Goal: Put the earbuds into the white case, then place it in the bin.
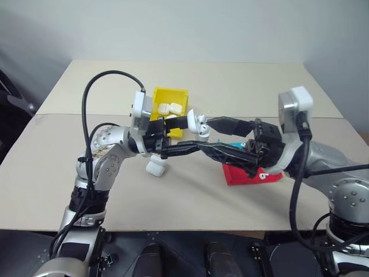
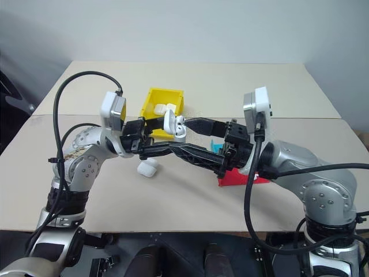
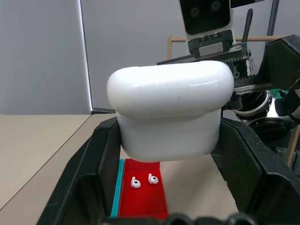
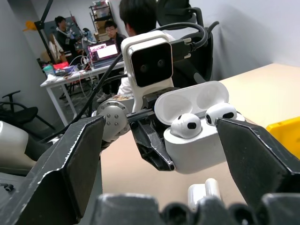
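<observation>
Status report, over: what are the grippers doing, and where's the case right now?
Left gripper shut on white case, lid open, both earbuds seated. Right gripper open beside it. Yellow bin behind, partly hidden.

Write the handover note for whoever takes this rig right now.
Left gripper: shut on the white case, held up over the table, lid open.
Right gripper: jaws open, empty, right beside the case.
Two earbuds sit in the case; two more lie in the red tray.
Yellow bin already holds several cases; another case lies on the table.
Done: earbuds are in. Left: close the lid, put the case in the bin.
</observation>
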Motion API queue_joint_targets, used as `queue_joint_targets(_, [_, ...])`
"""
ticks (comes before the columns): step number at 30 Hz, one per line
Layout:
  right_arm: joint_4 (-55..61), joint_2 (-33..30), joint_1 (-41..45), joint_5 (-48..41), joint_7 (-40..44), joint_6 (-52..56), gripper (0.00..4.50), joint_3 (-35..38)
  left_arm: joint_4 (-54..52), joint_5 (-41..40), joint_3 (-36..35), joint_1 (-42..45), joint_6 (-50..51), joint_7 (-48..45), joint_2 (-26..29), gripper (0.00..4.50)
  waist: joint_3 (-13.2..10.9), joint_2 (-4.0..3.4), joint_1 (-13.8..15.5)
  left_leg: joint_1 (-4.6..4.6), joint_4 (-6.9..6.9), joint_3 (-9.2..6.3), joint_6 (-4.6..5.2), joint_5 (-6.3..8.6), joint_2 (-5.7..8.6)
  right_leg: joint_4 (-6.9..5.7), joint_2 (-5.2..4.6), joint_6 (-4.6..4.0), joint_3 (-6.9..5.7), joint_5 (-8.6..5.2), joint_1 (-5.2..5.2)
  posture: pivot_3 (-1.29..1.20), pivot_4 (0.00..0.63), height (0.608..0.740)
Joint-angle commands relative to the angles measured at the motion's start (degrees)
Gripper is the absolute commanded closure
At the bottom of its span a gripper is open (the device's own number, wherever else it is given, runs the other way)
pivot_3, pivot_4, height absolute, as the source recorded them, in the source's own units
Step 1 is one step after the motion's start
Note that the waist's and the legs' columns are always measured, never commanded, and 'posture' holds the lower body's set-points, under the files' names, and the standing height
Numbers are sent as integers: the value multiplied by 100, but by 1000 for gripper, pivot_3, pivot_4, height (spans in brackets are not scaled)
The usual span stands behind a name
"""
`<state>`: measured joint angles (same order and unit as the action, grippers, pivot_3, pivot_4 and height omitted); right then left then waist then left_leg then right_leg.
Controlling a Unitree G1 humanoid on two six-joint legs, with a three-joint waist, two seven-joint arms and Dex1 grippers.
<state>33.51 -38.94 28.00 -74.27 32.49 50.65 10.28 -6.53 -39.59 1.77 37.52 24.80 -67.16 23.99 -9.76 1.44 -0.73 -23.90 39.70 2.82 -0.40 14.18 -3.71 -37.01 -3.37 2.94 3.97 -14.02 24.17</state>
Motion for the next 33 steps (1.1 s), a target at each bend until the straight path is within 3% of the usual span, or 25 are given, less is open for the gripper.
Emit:
queue_joint_targets(1, [145,-213,-78,-339,221,20,33,154,-180,-83,-103,92,-158,-23,-60,1711,0,0,-1,0,0,0,0,0,0,0,0,0,0,0,0,0,150,740])
queue_joint_targets(3, [97,-323,-57,-365,253,4,33,175,-158,-66,-83,83,-160,-17,-85,1711,0,0,-1,0,0,0,1,1,0,0,0,0,0,0,0,0,150,740])
queue_joint_targets(5, [7,-497,46,-250,374,2,527,173,-132,-33,-37,71,-167,-9,-122,1711,0,0,-1,0,0,0,1,1,0,0,0,0,0,0,-1,0,150,740])
queue_joint_targets(16, [-1148,-1154,1539,1320,1783,-217,4286,-537,384,388,295,147,-457,-83,-428,1711,1,1,-12,0,1,3,3,2,1,1,1,0,3,0,3,0,150,740])
queue_joint_targets(17, [-1266,-1182,1747,1502,1928,-209,4445,-681,438,426,313,161,-492,-99,-454,1711,1,1,-11,0,2,3,4,2,0,1,2,0,2,0,2,0,150,740])
queue_joint_targets(25, [-2138,-822,3772,3032,3028,-185,4445,-2312,675,579,378,280,-640,-210,-623,1711,0,-1,-17,-8,1,5,8,4,-2,2,2,-2,0,-1,11,0,150,740])
queue_joint_targets(33, [-2613,-509,4434,4615,4041,-935,4445,-3515,615,609,328,194,-683,-232,-636,1711,0,-1,18,-38,12,1,11,6,-1,4,-2,-1,-9,-1,31,0,150,740])
